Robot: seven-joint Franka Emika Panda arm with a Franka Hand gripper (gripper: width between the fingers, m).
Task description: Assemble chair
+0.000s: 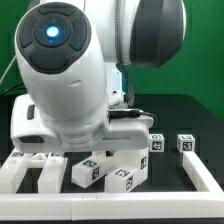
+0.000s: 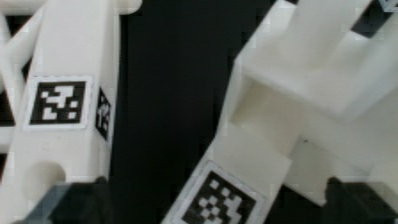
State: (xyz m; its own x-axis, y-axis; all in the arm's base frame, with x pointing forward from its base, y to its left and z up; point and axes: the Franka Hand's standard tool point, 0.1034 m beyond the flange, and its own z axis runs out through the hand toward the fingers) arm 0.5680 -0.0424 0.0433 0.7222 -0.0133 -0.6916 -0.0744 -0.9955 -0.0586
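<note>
On black table [image 1: 200, 115] | chair pieces [image 1: 105, 168] clustered beneath arm [image 1: 70, 75] | 2 tagged cubes [image 1: 157, 143] nearby | pincer [image 2: 205, 205]: cannot tell

The exterior view sits low and close to the robot arm [image 1: 70, 75], facing it and tilted slightly down onto the black table [image 1: 205, 112]. The arm's bulk fills most of the picture and hides much of the surface behind it. The wrist view looks from the arm's end onto the chair pieces [image 2: 302, 95], so near that they blur and overflow the frame, with two tags [image 2: 59, 103] legible. Both views take in the chair pieces [image 1: 112, 168], though which of them the wrist view shows probably cannot be matched.
</note>
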